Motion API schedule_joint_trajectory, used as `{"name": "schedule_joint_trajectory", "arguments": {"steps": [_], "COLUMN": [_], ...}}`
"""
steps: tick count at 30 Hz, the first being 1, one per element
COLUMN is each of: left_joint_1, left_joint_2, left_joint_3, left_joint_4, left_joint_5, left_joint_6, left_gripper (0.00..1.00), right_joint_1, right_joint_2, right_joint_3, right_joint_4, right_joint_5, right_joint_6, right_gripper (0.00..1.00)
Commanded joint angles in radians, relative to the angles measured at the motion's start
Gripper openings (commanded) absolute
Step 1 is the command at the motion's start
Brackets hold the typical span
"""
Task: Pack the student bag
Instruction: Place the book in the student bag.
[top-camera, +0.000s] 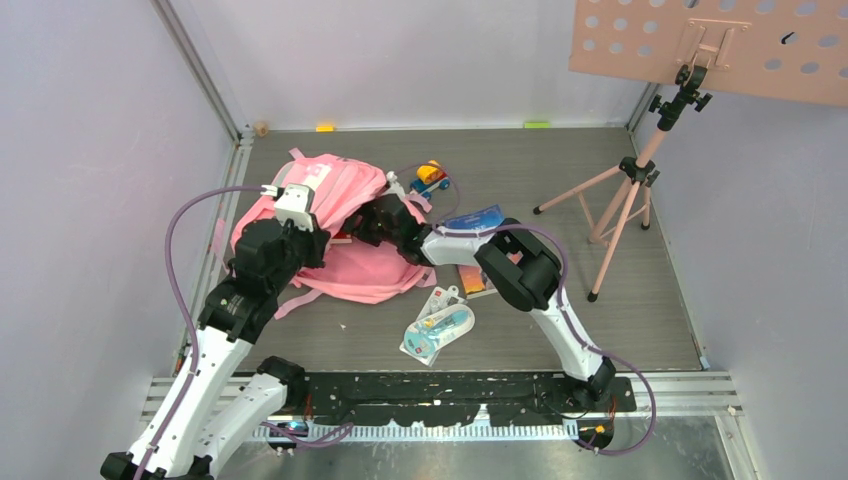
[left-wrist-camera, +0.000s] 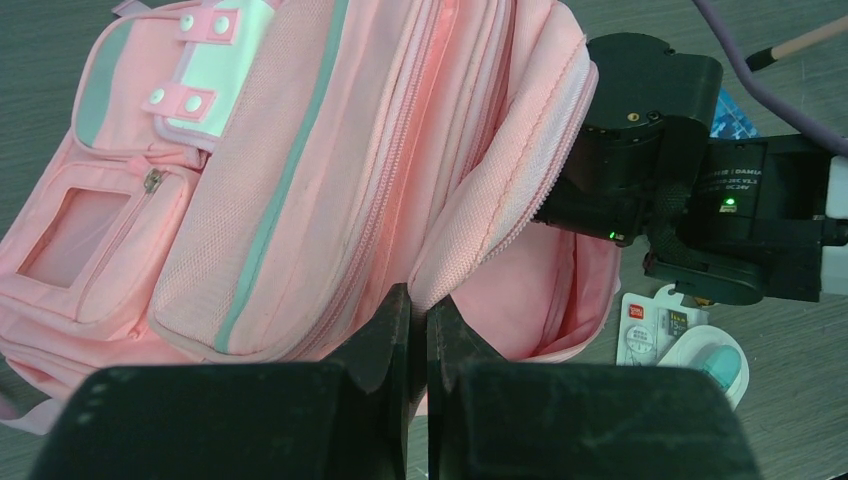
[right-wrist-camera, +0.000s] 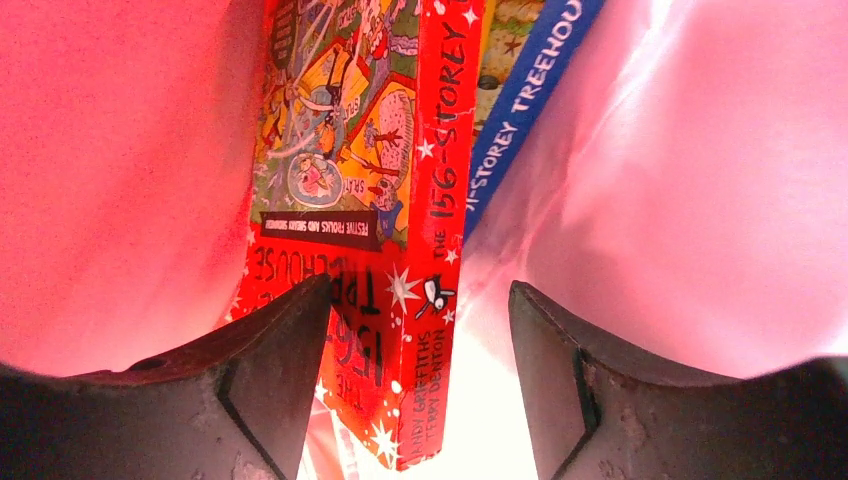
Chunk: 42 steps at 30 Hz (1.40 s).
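**Desk:** Where's the student bag?

**Operator:** I see the student bag (top-camera: 345, 195) lying on its back on the left half of the table (top-camera: 600, 320), just beyond my left arm. Its front pockets face up and its main compartment gapes toward the right.

**Desk:** What's your left arm doing?

**Operator:** My left gripper (left-wrist-camera: 418, 305) is clenched on the zip-edged rim of the bag's opening. The fingers are pressed together with the pink fabric pinched between them, and the flap is lifted.

**Desk:** And the right?

**Operator:** My right gripper (right-wrist-camera: 420, 300) is reaching inside the compartment, with pink lining on both sides of it. Its jaws stand apart, released. A red book (right-wrist-camera: 350, 150) sits in the bag with its spine between the fingers. There's a clear gap on the right side, so I'm not gripping it. A blue-spined book (right-wrist-camera: 530, 80) lies against the red one's right side.

**Desk:** What else is on the table?

**Operator:** A toy car (top-camera: 431, 176) sits just past the bag's far right corner. A blister pack (top-camera: 437, 328) lies near me, right of the bag. A pink music stand (top-camera: 630, 190) is at the far right.
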Motion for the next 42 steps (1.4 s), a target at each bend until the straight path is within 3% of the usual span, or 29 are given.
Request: {"name": "schedule_joint_trajectory", "arguments": {"steps": [1,11,20,27,30,34,42], "left_joint_1": [-0.001,0.0,-0.001,-0.001,-0.001,-0.001,-0.001], "left_joint_2": [-0.022,-0.022,-0.016,-0.008,-0.008,-0.008,-0.011], "left_joint_3": [0.026,0.026,0.027,0.029,0.029,0.029,0.027], "left_joint_4": [0.112,0.111,0.112,0.11,0.11,0.11,0.11], "left_joint_5": [0.024,0.028,0.032,0.034,0.037,0.04,0.027], "left_joint_6": [-0.016,-0.016,-0.016,-0.017,-0.019,-0.02,-0.02], "left_gripper": [0.0,0.0,0.0,0.0,0.0,0.0,0.0], "right_joint_1": [-0.001,0.003,0.03,0.069,0.079,0.09,0.095], "right_joint_2": [-0.099,-0.13,-0.062,0.055,0.091,0.098,-0.041], "right_joint_3": [-0.051,-0.062,0.041,0.209,0.253,0.273,0.128], "right_joint_4": [-0.065,-0.049,-0.062,-0.099,-0.115,-0.13,-0.112], "right_joint_5": [0.102,0.092,0.042,0.037,0.037,0.037,0.06], "right_joint_6": [-0.114,-0.204,-0.249,-0.242,-0.235,-0.245,-0.316], "right_gripper": [0.71,0.57,0.24,0.2,0.2,0.28,0.68]}}
